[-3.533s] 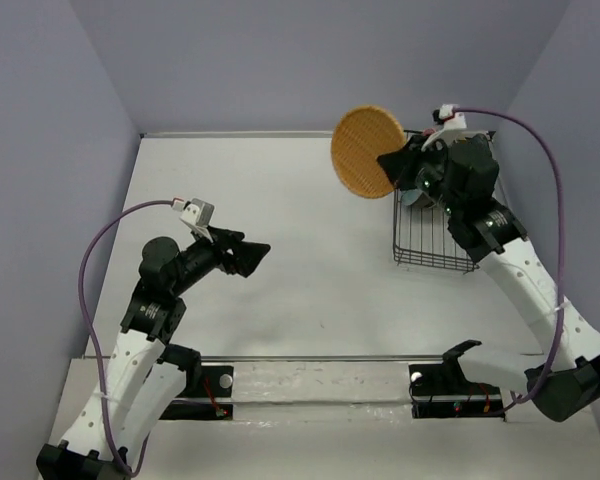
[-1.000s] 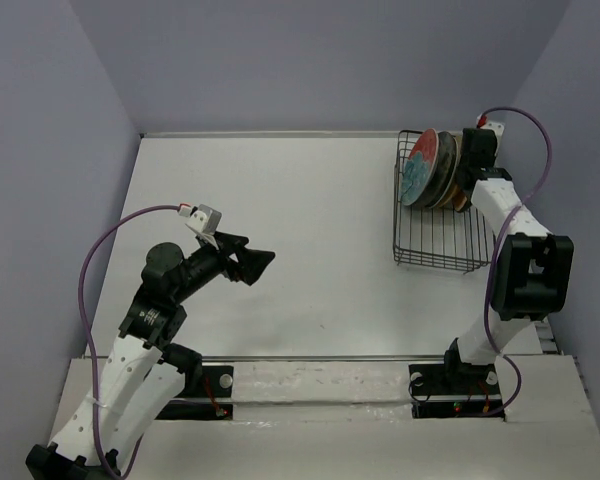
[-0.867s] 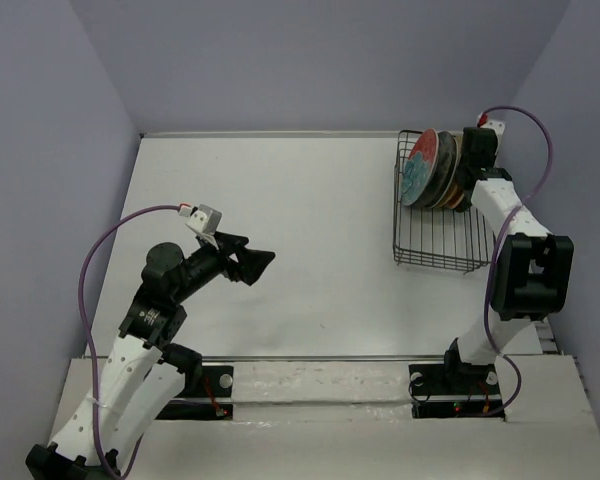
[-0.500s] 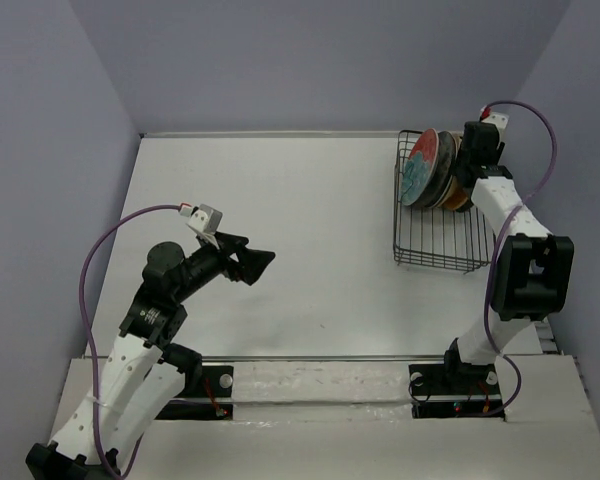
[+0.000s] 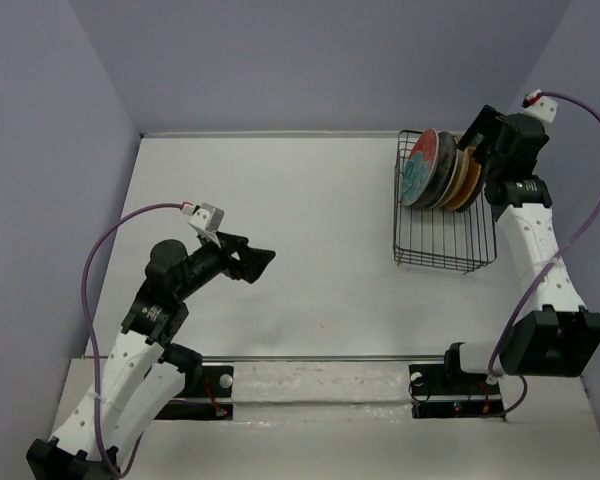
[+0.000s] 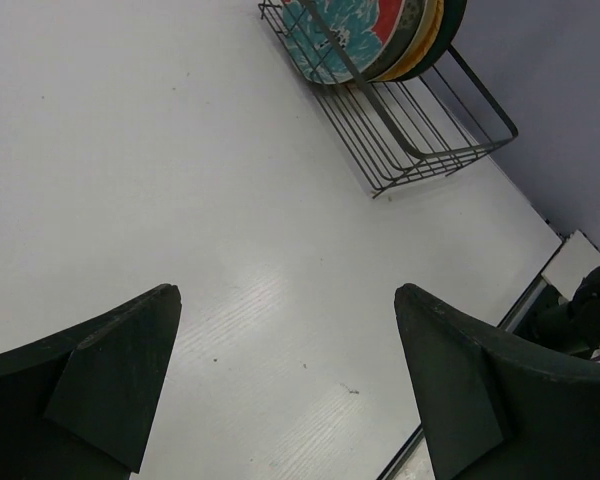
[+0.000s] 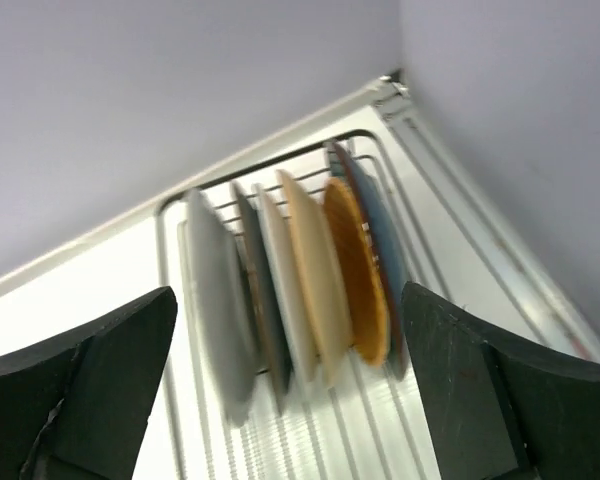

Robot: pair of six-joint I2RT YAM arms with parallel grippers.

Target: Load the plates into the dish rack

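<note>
- Right gripper (image 7: 288, 298): jaws spread, holding nothing; the plates (image 5: 435, 170) stand on edge in the dish rack (image 5: 442, 250), just ahead.
- Left gripper (image 6: 287, 295): jaws spread, well apart from the rack.

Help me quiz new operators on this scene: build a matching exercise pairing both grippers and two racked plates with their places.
Things:
1 left gripper
2 right gripper
3 red-and-teal plate
4 orange plate

Places:
A left end of the row, top view
B open by the dish rack
C open over bare table
D second from the row's right end

Pairs: 1-C, 2-B, 3-A, 4-D
</note>
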